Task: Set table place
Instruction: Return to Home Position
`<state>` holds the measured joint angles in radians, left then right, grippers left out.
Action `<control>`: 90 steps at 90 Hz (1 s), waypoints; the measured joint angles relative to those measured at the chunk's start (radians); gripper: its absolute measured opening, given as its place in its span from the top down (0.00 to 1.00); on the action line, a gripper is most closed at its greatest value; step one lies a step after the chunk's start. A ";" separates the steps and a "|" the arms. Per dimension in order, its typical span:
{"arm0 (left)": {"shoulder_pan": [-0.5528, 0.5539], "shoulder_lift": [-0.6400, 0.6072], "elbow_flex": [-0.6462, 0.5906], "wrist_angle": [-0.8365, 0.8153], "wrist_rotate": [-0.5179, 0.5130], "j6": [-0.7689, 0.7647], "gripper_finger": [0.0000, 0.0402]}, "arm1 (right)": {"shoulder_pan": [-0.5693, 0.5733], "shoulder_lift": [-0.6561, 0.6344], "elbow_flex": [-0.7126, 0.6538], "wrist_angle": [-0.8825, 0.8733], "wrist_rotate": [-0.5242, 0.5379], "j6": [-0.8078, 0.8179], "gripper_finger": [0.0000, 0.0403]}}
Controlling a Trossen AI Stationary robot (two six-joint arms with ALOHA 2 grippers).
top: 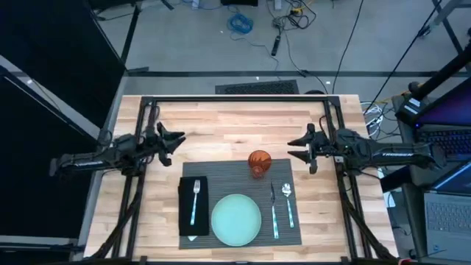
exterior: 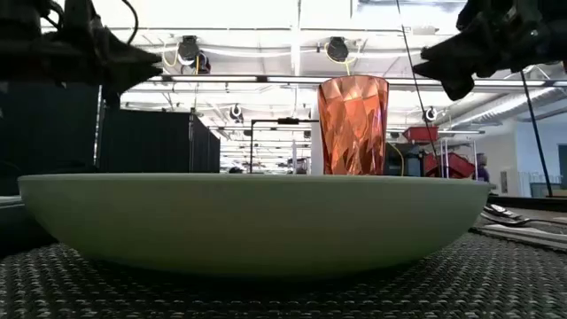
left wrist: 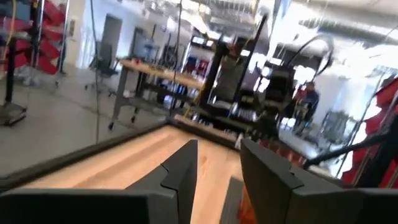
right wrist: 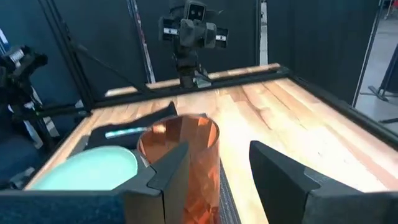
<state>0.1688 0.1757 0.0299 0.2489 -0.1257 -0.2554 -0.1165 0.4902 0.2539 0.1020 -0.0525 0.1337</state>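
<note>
While both hover level above the table (top: 235, 118), left pincer (top: 176, 146) spread apart, right pincer (top: 291, 149) spread apart.

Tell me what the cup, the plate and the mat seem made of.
Cup: tinted plastic or glass, faceted, translucent, glossy. Plate: perhaps ceramic or melamine, smooth matte pale teal. Mat: woven vinyl or textile, dark grey, ribbed weave visible.

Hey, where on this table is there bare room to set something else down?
Bare wood lies on the table beyond the orange cup, between the left gripper and right gripper, and in strips either side of the placemat. The placemat itself is crowded: black napkin with fork, teal plate, knife, spoon.
</note>
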 joint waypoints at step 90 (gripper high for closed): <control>-0.074 -0.002 0.000 -0.064 -0.014 -0.001 0.74 | 0.001 -0.141 -0.197 0.162 -0.127 0.036 0.62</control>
<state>0.0952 0.1738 0.0299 0.1852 -0.1398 -0.2565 -0.1158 0.3491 0.0566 0.2644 -0.1799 0.1694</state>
